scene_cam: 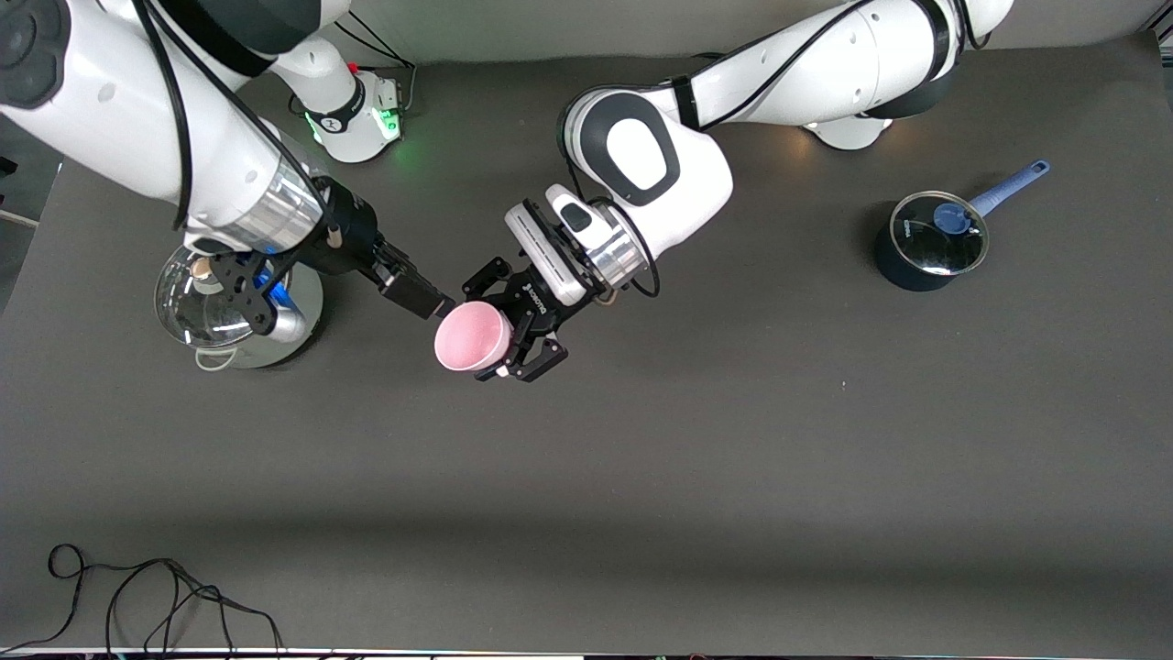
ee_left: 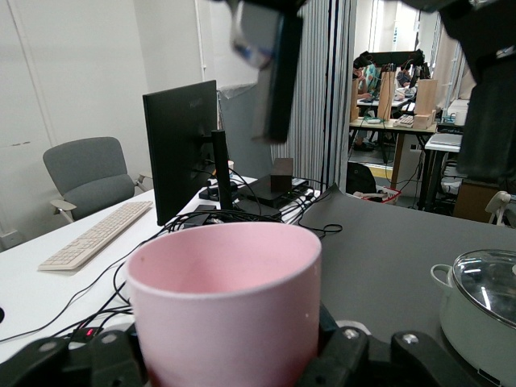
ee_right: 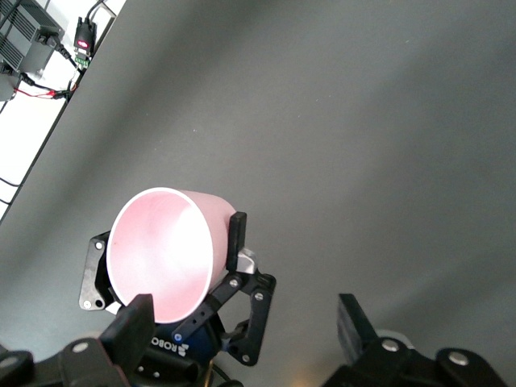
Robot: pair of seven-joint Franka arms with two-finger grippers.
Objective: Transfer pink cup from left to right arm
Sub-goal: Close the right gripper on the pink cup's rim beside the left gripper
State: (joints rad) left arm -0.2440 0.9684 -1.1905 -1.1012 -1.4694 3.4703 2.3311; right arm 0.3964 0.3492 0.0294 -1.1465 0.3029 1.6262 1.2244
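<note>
A dark saucepan (scene_cam: 927, 249) with a blue handle and a glass lid stands on the table (scene_cam: 733, 458) toward the left arm's end. A steel pot (scene_cam: 229, 312) with a glass lid stands toward the right arm's end. A black cable (scene_cam: 147, 596) lies coiled at the table edge nearest the front camera

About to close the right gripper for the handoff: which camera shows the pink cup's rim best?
The right wrist view: the pink cup faces it, rim fully visible, one right finger at its edge, the left gripper clamping its sides. The front view shows the cup small, between both grippers. The left wrist view shows its wall, and the rim only at a low angle.
</note>
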